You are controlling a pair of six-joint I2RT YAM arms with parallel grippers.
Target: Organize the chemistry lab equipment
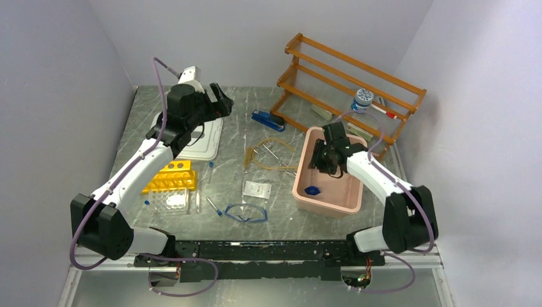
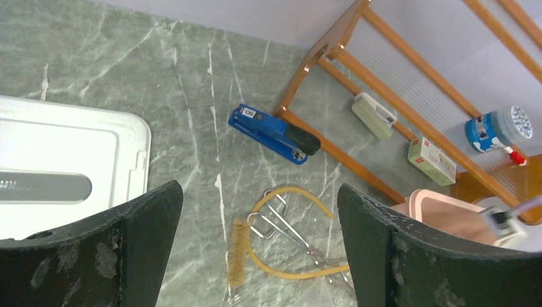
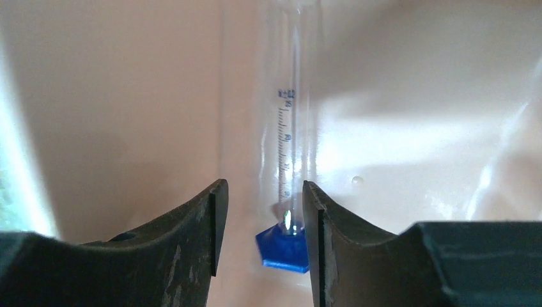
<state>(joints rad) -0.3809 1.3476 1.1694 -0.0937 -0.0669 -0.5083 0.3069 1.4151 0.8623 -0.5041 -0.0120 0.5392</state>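
My right gripper hangs inside a pink bin on the right side of the table. Its jaws are parted and grip nothing. Between them, on the bin floor, lies one clear graduated cylinder with blue scale marks down its side and a blue hexagonal foot; whether my right-hand finger brushes it I cannot tell.

My left gripper hovers over the far left of the table, jaws spread wide and empty, just beside one white tray.

On the grey marble table between my arms:
- three small clear blue-capped tubes, lying loose near the racks
- one pair of blue-framed clear goggles, near my bases
- one white flat packet, just beyond the goggles
- one coil of tan rubber tubing, looped around metal tongs, a bristle brush beside it

One yellow rack touches one clear rack. One blue stapler lies before the wooden shelf.
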